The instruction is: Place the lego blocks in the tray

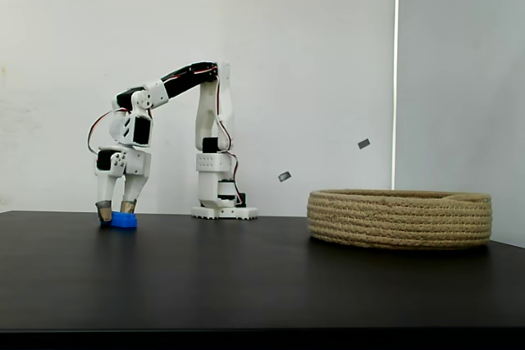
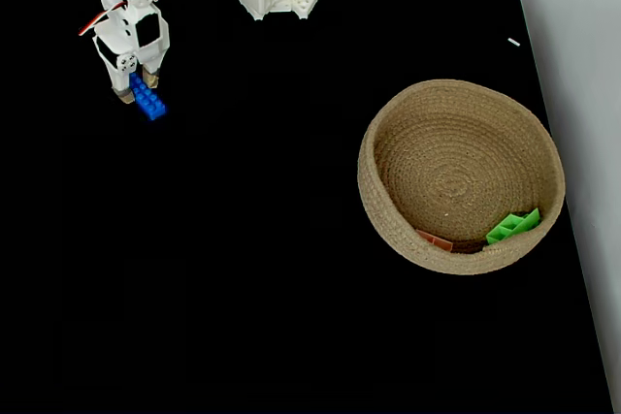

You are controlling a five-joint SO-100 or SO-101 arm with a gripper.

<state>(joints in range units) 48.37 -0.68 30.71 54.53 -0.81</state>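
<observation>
Fixed view from side: white arm bending down, gripper (image 1: 116, 217) reaching black table (image 1: 246, 276), fingertips straddling blue lego brick (image 1: 125, 220), well left of rope tray (image 1: 399, 219). Whether fingers are pinching brick, cannot tell. Fixed view from above: gripper (image 2: 136, 94) sitting over upper end of blue brick (image 2: 149, 102), far from tray (image 2: 388, 203). Green brick (image 2: 511, 227) and pinkish-brown brick (image 2: 436, 239) lying inside tray against near wall.

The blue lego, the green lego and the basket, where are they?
blue lego (image 2: 148, 100), a fixed view from above, on its studded top beside the gripper.
green lego (image 2: 512, 226), same view, on its middle inside the basket.
basket (image 1: 399, 219), a fixed view from the side, on its rope wall.
</observation>
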